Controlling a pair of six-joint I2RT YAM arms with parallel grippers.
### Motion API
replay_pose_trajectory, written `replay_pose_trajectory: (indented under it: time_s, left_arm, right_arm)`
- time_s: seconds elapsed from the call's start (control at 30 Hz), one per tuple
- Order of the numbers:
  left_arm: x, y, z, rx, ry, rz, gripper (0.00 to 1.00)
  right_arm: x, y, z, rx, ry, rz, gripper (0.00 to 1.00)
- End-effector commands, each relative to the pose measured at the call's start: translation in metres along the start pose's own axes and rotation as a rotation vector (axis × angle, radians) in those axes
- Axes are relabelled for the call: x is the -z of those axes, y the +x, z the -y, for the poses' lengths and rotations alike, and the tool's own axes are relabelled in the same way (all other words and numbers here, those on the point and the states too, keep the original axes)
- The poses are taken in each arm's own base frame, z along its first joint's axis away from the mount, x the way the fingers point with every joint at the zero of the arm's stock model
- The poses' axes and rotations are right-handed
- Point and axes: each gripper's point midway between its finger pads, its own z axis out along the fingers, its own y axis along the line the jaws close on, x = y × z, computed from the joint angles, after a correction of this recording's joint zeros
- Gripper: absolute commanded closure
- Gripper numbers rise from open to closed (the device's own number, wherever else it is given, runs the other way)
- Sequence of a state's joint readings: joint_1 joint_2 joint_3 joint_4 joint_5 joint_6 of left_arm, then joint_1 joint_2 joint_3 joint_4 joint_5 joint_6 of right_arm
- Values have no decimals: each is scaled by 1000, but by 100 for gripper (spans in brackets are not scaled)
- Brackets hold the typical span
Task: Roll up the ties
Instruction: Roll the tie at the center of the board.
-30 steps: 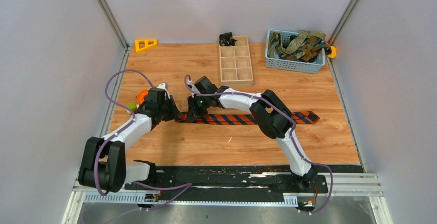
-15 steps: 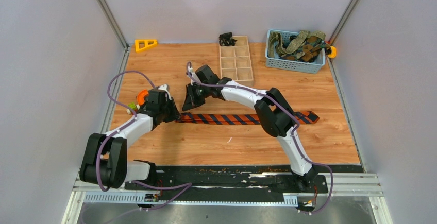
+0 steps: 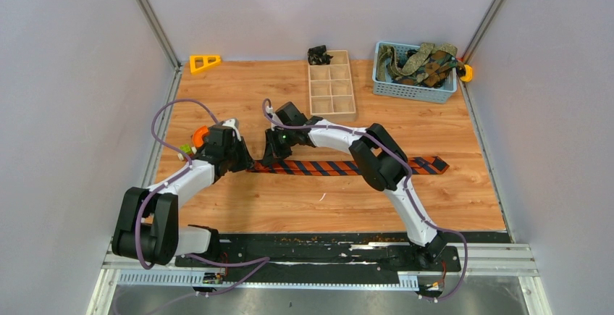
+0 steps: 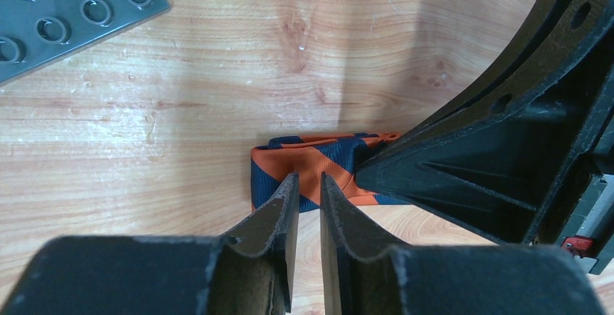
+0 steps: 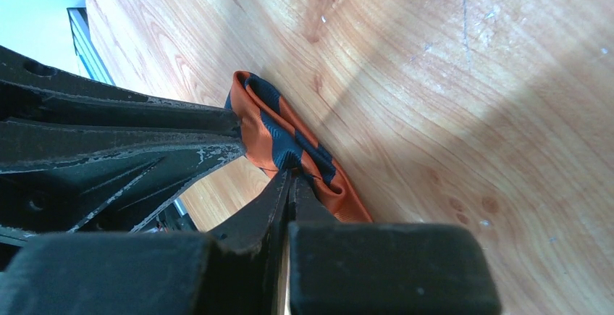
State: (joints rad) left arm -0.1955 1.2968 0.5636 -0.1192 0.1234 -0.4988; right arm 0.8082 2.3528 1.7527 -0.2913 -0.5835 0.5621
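My right end effector (image 5: pixel 289 176) pinches the striped tie (image 5: pixel 269 135) at its fold; left end effector (image 4: pixel 305 182) there too (nearly closed, grip unclear).

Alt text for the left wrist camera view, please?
The folded end of an orange and navy striped fabric necktie lies on a wooden tabletop, the left gripper almost closed at it. The right gripper touches it from the right; a grey studded plate sits top-left.

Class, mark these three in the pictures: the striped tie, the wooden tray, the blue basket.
striped tie (image 3: pixel 318 168), top view, bare middle stretch.
wooden tray (image 3: pixel 310 90), top view, left rim.
blue basket (image 3: pixel 413 90), top view, front wall.
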Motion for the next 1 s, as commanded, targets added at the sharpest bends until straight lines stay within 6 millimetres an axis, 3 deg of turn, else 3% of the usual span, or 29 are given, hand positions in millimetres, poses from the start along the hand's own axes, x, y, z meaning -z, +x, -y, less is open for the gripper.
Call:
replay_pose_trajectory:
  time_s: [0.0, 0.13, 0.23, 0.5, 0.97]
  left_arm:
    - [5, -10, 6, -15, 14, 30, 72]
    - [17, -20, 3, -10, -25, 62, 51]
    - [25, -23, -6, -7, -83, 72, 43]
    - [18, -11, -15, 20, -85, 41, 43]
    - [0, -1, -15, 143, 95, 23, 48]
  right_arm:
    - [-1, -1, 7, 35, 20, 21, 100]
    - [-3, 4, 16, 28, 37, 14, 100]
    - [-4, 8, 21, 22, 41, 9, 100]
    - [-4, 15, 27, 14, 50, 0, 100]
    - [-6, 29, 40, 2, 70, -28, 100]
